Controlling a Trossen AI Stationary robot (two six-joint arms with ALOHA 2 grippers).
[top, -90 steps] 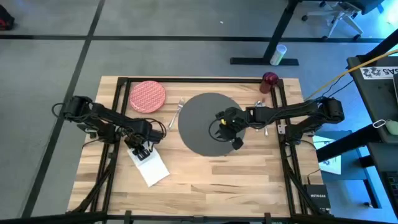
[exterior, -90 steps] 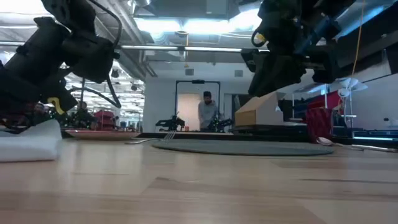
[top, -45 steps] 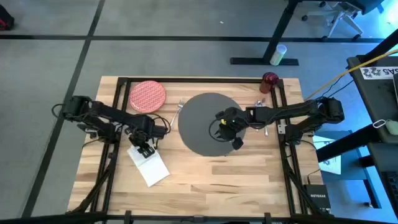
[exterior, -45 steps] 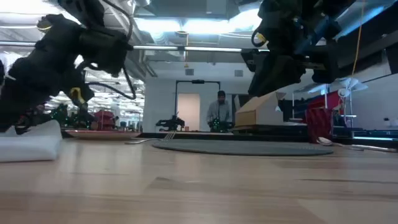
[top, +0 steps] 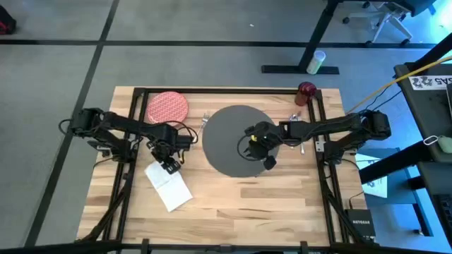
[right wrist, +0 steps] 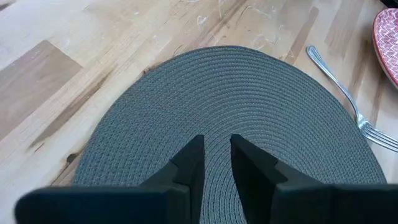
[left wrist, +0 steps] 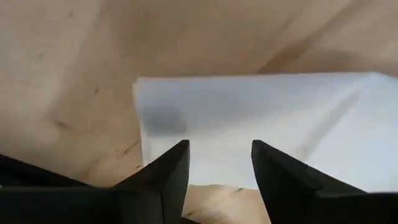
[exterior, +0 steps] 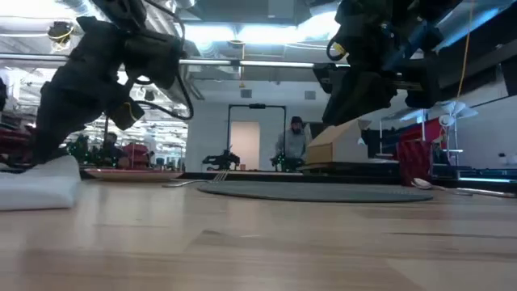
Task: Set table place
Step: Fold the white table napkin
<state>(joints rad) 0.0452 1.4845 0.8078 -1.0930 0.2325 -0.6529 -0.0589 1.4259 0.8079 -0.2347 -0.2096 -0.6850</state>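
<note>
The table place lies scattered over the wooden counter (top: 233, 190). At the left of the high view, the white napkin (top: 169, 188) lies aslant near the counter's lower left, and the left gripper (top: 170, 165) hangs over its upper end; the left wrist view shows its fingers (left wrist: 166, 180) spread apart with the napkin (left wrist: 261, 130) below and between them, nothing grasped. Above that, near the counter's upper left, sits the red patterned plate (top: 167, 109). Just right of it the fork (top: 200, 128) lies beside the left edge of the dark grey round mat (top: 226, 144), which fills the middle of the counter. The right gripper (top: 248, 149) hovers over the mat's centre; in the right wrist view its fingers (right wrist: 189, 165) stand nearly together with a thin gap, holding nothing, above the mat (right wrist: 249, 106), with the fork (right wrist: 342, 93) and plate rim (right wrist: 388, 43) beyond. Right of the mat lie more silver pieces (top: 302, 144), partly hidden by the arm. The dark red cup (top: 306, 90) stands at the counter's upper right corner.
</note>
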